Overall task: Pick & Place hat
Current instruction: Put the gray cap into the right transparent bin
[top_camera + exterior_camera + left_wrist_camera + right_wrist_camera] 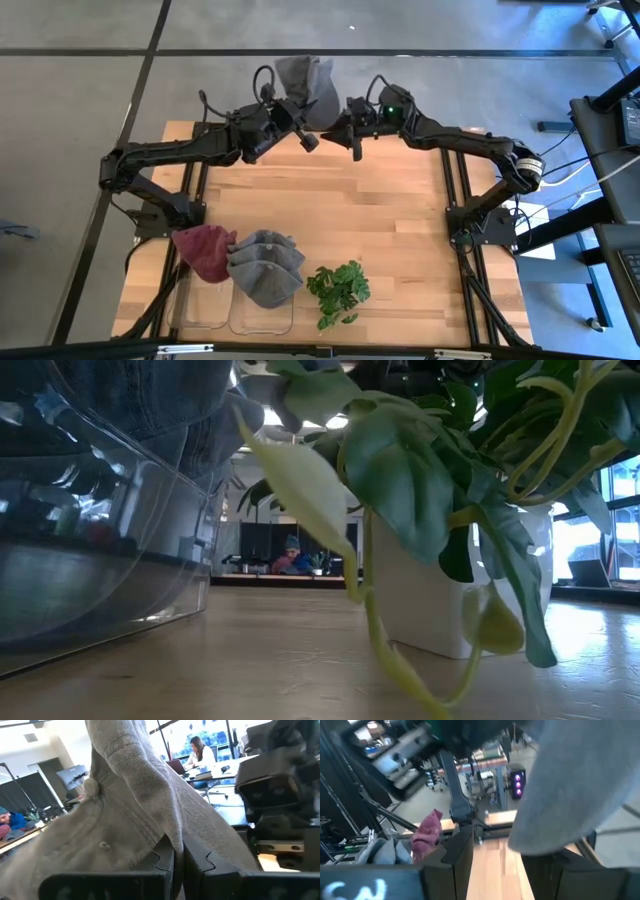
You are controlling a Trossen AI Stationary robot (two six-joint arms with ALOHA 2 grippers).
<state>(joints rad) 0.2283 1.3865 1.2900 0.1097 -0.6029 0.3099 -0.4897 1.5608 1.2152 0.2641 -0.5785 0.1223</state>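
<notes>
A grey cap (307, 88) is held in the air over the table's far edge, between the two arms. In the left wrist view the grey cap (125, 805) fills the frame, its top button (90, 785) showing. My left gripper (303, 132) is shut on it. My right gripper (345, 135) is open right beside it. In the right wrist view the grey cap (580, 780) hangs in front of the open fingers (460, 851). The low view shows neither gripper. My left gripper (178, 857) pinches a fold of the cap's cloth (172, 837) between its two fingers. The cap is lifted clear of the table and stands out past the fingertips. My right gripper (512, 865) has the cap's lower edge (540, 845) between its open fingers; whether it touches, I cannot tell.
Near the table's near-left corner a red cap (205, 250) and grey caps (265, 268) lie in clear bins (260, 315). A leafy plant (338, 290) in a white pot (430, 610) stands beside them. Bare wood (340, 210) lies between the arms and these things.
</notes>
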